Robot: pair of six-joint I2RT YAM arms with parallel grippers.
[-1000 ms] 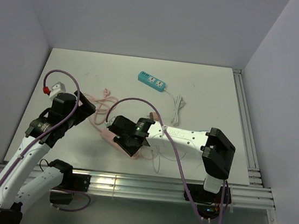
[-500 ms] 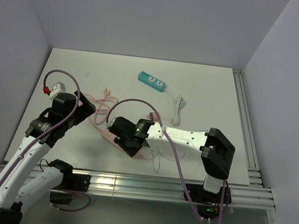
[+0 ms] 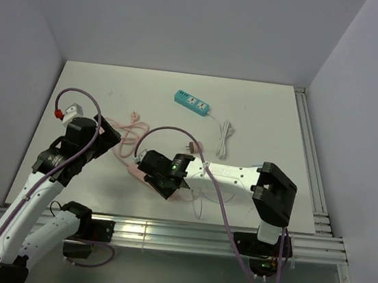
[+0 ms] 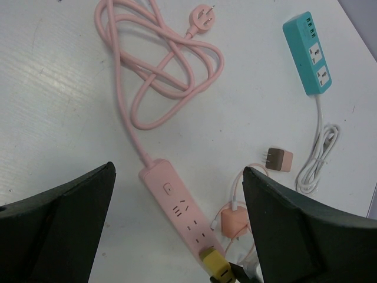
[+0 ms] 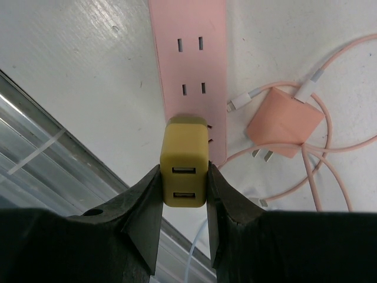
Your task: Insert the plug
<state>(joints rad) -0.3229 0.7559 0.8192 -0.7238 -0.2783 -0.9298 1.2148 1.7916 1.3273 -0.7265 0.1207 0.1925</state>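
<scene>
right gripper (image 5: pixel 184 180) is clamped tight on the yellow plug (image 5: pixel 184 154), which sits at the 6 o'clock end of the pink power strip (image 5: pixel 187 53) in the wrist view. i cannot tell if it is seated. left gripper (image 4: pixel 177 177) hangs wide open, holding nothing. nothing pins the strip, so a skewed push could slide it and make the plug miss.

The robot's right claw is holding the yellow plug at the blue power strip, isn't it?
Not quite. The right claw is holding the yellow plug, but at the pink power strip, not the blue one. The right wrist view shows this. The blue power strip lies apart from it, with nothing plugged in.
</scene>
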